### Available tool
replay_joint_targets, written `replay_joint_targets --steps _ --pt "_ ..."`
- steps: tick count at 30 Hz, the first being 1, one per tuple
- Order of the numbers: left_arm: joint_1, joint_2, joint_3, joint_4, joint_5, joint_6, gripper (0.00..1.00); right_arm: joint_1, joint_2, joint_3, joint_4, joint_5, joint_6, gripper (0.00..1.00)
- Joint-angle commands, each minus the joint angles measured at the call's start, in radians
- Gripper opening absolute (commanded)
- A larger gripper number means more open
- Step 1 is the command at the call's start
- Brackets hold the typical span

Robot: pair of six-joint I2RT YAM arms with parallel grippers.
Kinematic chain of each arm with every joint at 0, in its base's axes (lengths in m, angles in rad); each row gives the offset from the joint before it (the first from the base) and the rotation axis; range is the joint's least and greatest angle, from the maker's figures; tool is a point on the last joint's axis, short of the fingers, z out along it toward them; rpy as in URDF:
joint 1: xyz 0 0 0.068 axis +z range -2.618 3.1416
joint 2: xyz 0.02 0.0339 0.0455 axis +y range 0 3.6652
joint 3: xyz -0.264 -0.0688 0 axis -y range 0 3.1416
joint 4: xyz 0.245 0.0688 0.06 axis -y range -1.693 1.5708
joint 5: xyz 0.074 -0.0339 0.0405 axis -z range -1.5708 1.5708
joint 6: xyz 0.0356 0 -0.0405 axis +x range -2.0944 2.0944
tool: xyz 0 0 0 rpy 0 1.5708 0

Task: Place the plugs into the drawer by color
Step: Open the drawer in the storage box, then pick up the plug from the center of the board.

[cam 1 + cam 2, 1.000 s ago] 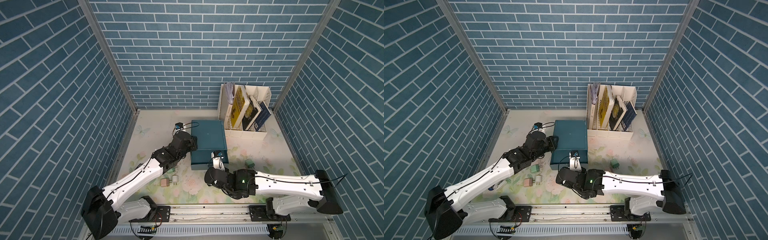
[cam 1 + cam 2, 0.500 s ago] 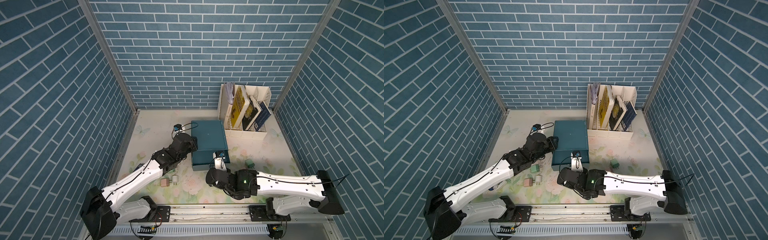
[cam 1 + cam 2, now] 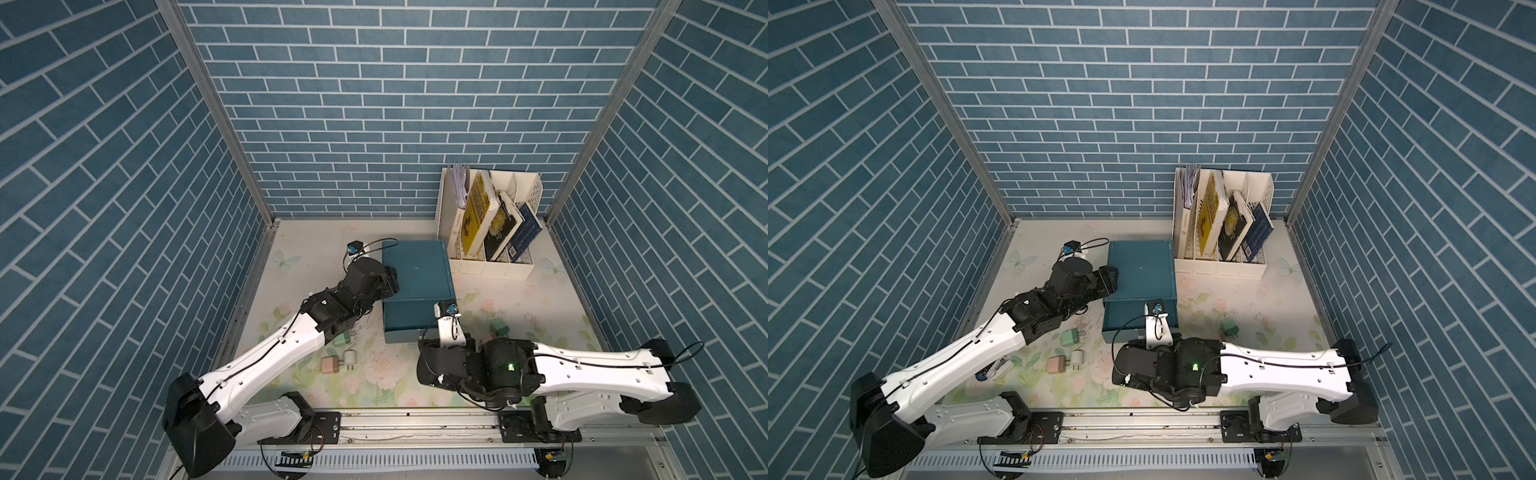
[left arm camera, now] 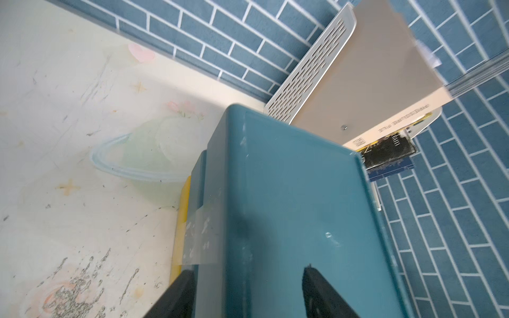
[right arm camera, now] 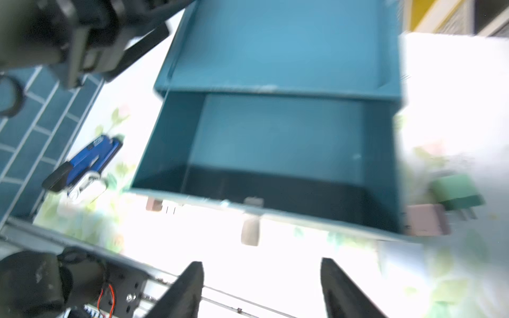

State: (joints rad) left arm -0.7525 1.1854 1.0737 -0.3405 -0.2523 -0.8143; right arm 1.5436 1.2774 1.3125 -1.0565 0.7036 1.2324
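Both claws have come apart since a second ago, and the drawer stands further out toward the near side. The right claw has let go of the tab and hangs just near of it, fingers spread, holding nothing. Beyond it the drawer, the top one as far as I can tell, lies open and bare.

The left claw is also spread at the chest's left edge, with one finger down the left wall and the other over the top. I cannot tell whether either touches.

All plugs in view lie on the table. Right of the drawer are a green plug and, at the drawer's near right corner, a pink plug. Left of it lie the second green, the second pink and a white plug. The other white lies just near of the right-hand pink one.

Opening looks done; picking comes next. The right claw probably needs to swing right, come down over one plug's body rather than its prongs, close, lift clear of the drawer's front rim and release inside. That plug's colour-mate should follow into the same drawer.
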Motion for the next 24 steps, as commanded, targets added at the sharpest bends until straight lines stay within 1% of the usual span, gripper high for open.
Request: replay_joint_targets --steps 1,5,6,7,9,11,12,13,16,19,22,24 --pt "-0.001 -0.028 0.076 -0.06 -0.031 0.074 0.7 -0.084 -0.076 -0.008 -0.261 0.09 0.09 0.74" --pt "-0.002 -0.076 0.071 -0.085 -0.045 0.112 0.72 -0.261 -0.183 -0.146 -0.235 0.095 0.076 0.74" --pt "-0.001 -0.087 0.064 -0.09 -0.045 0.12 0.73 -0.303 -0.206 -0.176 -0.217 0.099 0.062 0.76" --pt "-0.001 -0.1 0.049 -0.093 -0.044 0.13 0.73 -0.349 -0.234 -0.213 -0.185 0.102 0.031 0.77" --pt "-0.001 -0.128 0.017 -0.091 -0.04 0.146 0.74 -0.447 -0.279 -0.282 -0.078 0.093 -0.09 0.79" --pt "-0.001 -0.157 -0.021 -0.099 -0.041 0.15 0.75 -0.598 -0.298 -0.341 0.031 0.028 -0.22 0.8" --pt "-0.001 -0.17 -0.037 -0.104 -0.043 0.149 0.75 -0.69 -0.297 -0.369 0.081 -0.026 -0.287 0.8" --pt "-0.001 -0.182 -0.061 -0.107 -0.041 0.147 0.75 -0.784 -0.292 -0.397 0.133 -0.083 -0.348 0.78" --pt "-0.001 -0.216 -0.11 -0.085 -0.01 0.142 0.75 -0.991 -0.269 -0.472 0.283 -0.253 -0.498 0.73" --pt "-0.001 -0.234 -0.124 -0.078 0.027 0.137 0.76 -1.138 -0.223 -0.545 0.391 -0.373 -0.581 0.73" --pt "-0.001 -0.245 -0.136 -0.078 0.029 0.139 0.76 -1.241 -0.168 -0.614 0.496 -0.466 -0.641 0.73" --pt "-0.001 -0.245 -0.144 -0.083 0.025 0.139 0.76 -1.287 -0.131 -0.649 0.555 -0.521 -0.656 0.74"
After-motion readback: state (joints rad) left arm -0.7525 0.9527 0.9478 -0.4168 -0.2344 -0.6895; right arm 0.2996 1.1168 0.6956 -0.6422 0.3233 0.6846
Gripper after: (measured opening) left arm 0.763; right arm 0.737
